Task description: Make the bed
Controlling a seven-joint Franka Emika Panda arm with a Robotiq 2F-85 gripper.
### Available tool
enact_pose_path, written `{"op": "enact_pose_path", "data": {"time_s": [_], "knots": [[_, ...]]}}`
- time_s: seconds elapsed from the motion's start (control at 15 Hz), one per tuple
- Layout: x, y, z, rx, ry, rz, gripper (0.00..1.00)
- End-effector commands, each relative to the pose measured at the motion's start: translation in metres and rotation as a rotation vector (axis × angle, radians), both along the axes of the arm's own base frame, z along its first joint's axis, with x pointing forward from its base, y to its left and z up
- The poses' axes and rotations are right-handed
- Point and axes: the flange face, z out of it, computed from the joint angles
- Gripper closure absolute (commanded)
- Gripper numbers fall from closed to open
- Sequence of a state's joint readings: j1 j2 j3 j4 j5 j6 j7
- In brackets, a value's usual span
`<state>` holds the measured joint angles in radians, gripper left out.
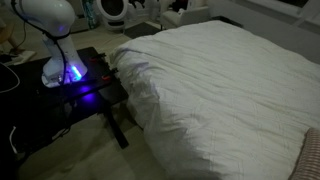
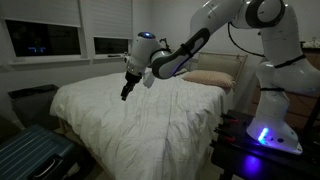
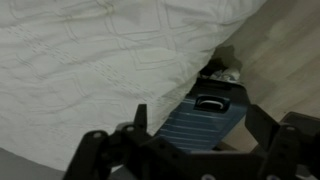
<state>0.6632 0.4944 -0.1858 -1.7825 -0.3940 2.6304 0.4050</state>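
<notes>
The bed [image 1: 220, 80] is very large, with a white, wrinkled, faintly ribbed duvet; it fills both exterior views [image 2: 140, 120]. In the wrist view the duvet [image 3: 90, 60] covers the upper left and its edge hangs over the bed's side. My gripper [image 2: 125, 93] hangs from the outstretched arm just above the duvet near the bed's far side. In the wrist view its fingers [image 3: 196, 112] stand wide apart with nothing between them. The gripper is in an exterior view that shows the robot base.
A blue ribbed suitcase [image 3: 200, 118] stands on the floor beside the bed, also in an exterior view [image 2: 30, 155]. A pinkish pillow [image 2: 205, 78] lies at the headboard. The robot base sits on a black table [image 1: 95, 85] with a blue light.
</notes>
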Motion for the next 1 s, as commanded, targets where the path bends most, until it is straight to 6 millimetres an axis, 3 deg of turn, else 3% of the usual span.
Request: {"op": "enact_pose_path", "data": {"time_s": [0.0,0.47,0.93], "knots": [[-0.013,-0.079,0.028,0.014,0.004,-0.166,0.0],[-0.04,-0.244,0.069,0.066,0.01,-0.473,0.0],[-0.099,-0.406,0.083,0.139,0.017,-0.775,0.0]]}}
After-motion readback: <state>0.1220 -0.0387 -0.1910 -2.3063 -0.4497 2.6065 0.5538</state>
